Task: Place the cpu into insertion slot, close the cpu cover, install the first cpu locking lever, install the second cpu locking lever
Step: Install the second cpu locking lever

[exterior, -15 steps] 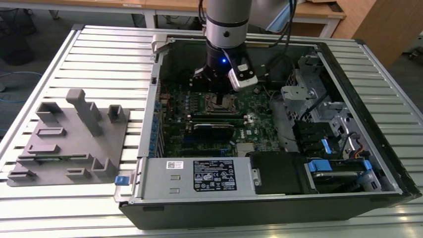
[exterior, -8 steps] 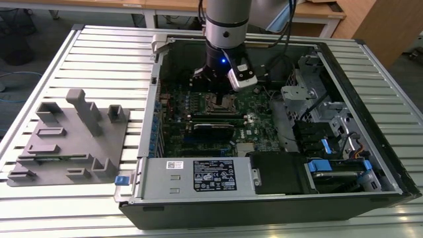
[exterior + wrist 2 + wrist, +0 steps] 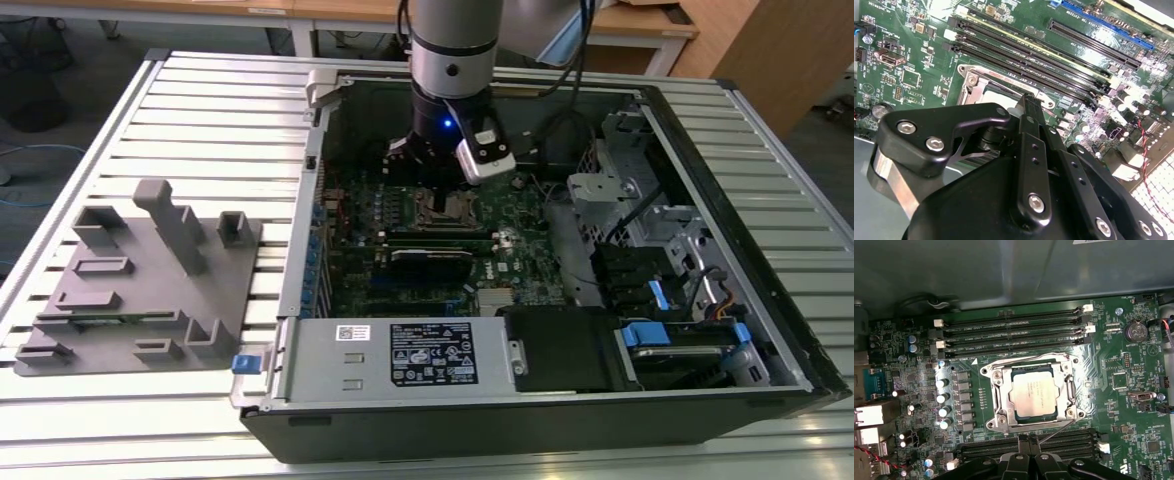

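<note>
cpu [image 3: 1031,397]: dull silver-grey metal top | cpu cover [image 3: 999,396]: shiny thin metal | my claw [image 3: 1029,446]: matt black, steel screws | motherboard [image 3: 1114,405]: glossy green | table [image 3: 200,110]: ribbed pale metal

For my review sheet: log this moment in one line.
cpu: seated in insertion slot | cpu cover: down | gripper: beside socket, at lever

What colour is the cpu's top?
Dull silver-grey, with faint print. The cpu shows best in the first wrist view, framed by the silver cpu cover.
</note>
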Tool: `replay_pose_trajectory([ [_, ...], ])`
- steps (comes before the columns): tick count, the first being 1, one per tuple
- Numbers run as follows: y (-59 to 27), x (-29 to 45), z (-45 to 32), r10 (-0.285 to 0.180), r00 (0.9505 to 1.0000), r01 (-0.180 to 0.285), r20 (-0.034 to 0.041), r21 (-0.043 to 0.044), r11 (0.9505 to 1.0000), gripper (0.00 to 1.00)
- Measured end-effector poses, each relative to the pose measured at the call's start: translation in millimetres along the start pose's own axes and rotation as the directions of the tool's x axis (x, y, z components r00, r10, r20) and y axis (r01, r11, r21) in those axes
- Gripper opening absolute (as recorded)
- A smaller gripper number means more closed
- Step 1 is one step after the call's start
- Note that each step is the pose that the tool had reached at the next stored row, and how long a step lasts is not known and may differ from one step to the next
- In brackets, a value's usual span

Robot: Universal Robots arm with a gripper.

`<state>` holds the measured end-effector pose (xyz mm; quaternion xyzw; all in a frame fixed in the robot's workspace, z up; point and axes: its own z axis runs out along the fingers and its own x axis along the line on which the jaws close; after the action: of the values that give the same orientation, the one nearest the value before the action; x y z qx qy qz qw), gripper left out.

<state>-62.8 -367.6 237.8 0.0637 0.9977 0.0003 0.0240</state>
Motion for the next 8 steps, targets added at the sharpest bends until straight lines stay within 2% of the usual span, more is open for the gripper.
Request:
replay_pose_trajectory([
  [8, -0.4, 2.5, 0.7, 0.000, 1.0000, 0.000, 0.0000, 0.0001, 1.0000, 0.11],
])
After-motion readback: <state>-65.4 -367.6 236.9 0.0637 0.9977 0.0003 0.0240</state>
